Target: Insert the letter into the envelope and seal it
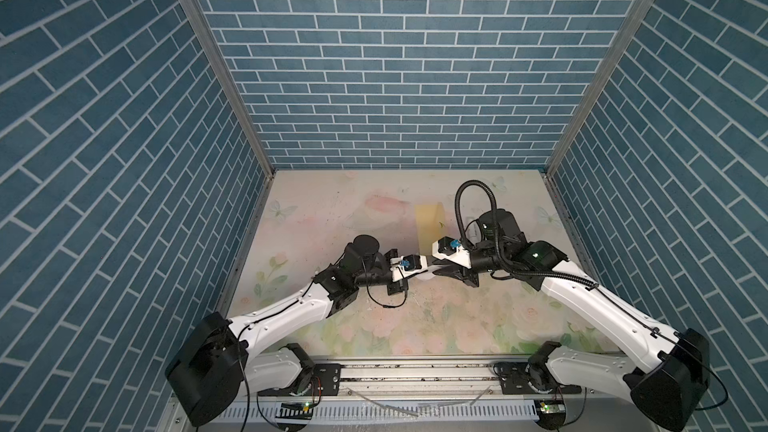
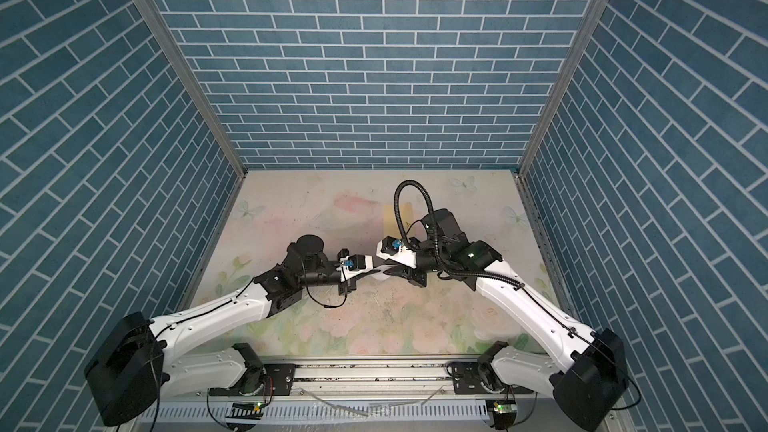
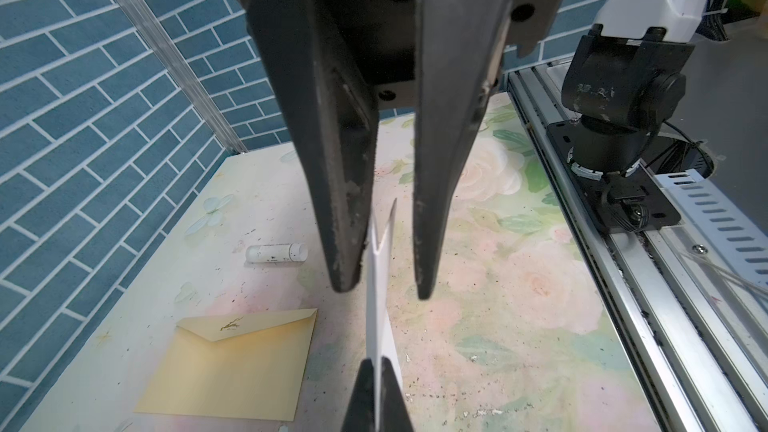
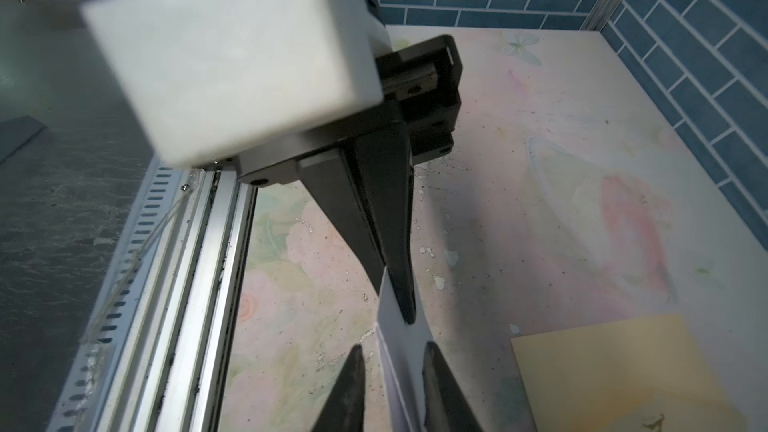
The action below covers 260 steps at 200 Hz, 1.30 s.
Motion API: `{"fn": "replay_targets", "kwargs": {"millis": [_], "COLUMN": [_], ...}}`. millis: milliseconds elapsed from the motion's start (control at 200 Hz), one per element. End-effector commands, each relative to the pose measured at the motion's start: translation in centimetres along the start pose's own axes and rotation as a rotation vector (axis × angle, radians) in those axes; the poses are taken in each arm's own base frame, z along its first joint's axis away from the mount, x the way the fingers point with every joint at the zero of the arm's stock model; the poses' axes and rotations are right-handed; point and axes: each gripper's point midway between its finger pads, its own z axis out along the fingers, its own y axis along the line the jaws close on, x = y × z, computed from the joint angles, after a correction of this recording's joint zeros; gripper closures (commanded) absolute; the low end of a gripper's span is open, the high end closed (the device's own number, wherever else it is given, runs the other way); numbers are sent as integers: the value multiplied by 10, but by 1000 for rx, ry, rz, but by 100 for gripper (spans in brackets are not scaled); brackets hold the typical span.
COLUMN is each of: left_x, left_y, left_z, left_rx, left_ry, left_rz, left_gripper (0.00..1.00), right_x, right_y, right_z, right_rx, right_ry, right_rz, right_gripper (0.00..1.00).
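Observation:
The letter [image 3: 378, 284], a folded white sheet seen edge-on, hangs above the table between both grippers. My left gripper [image 3: 379, 361] is shut on one end of it. My right gripper [image 4: 392, 350] faces it with its fingers on either side of the letter [image 4: 401, 336]. One right finger touches the paper and a gap shows at the other. In both top views the grippers meet tip to tip at mid-table, left gripper [image 1: 428, 268] against right gripper [image 1: 437, 271]. The yellow envelope [image 3: 232, 367] lies flat on the table beyond them [image 1: 428, 222], flap side up, with a small dark mark on the flap.
A small white glue stick [image 3: 276, 253] lies on its side near the envelope. The aluminium rail [image 3: 648, 268] with the arm bases runs along the table's front edge. Blue brick walls [image 1: 395, 76] close the back and both sides.

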Motion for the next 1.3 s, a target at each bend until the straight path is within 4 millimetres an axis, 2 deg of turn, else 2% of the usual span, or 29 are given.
{"fn": "replay_targets", "kwargs": {"millis": [0, 135, 335, 505, 650, 715, 920, 1105, 1185, 1295], "left_x": [-7, -6, -1, 5, 11, 13, 20, 24, 27, 30], "left_y": [2, 1, 0, 1, 3, 3, 4, 4, 3, 4], "left_z": [2, 3, 4, 3, 2, 2, 0, -1, -1, -2], "left_rx": [12, 13, 14, 6, 0, -2, -9, -14, -14, -21], "left_ry": [-12, -11, -3, 15, 25, 29, 37, 40, 47, 52], "left_rz": [9, 9, 0, -33, -49, -54, -68, -75, -80, -85], "left_gripper": [100, 100, 100, 90, 89, 89, 100, 100, 93, 89], "right_x": [-22, -21, -21, -19, -19, -19, -17, -18, -18, -20], "right_y": [-4, -6, -8, -8, -8, -8, -9, -10, -11, -11], "right_z": [-4, -3, -5, -11, -17, -19, -23, -27, -28, -30], "right_rx": [3, 11, 34, 71, 97, 109, 134, 160, 171, 180], "right_ry": [-43, -37, -34, -23, -21, -19, -12, -14, -16, -21], "right_rz": [-63, -67, -82, -108, -122, -125, -134, -145, -150, -156], "right_gripper": [89, 100, 100, 100, 100, 100, 100, 100, 100, 100]}}
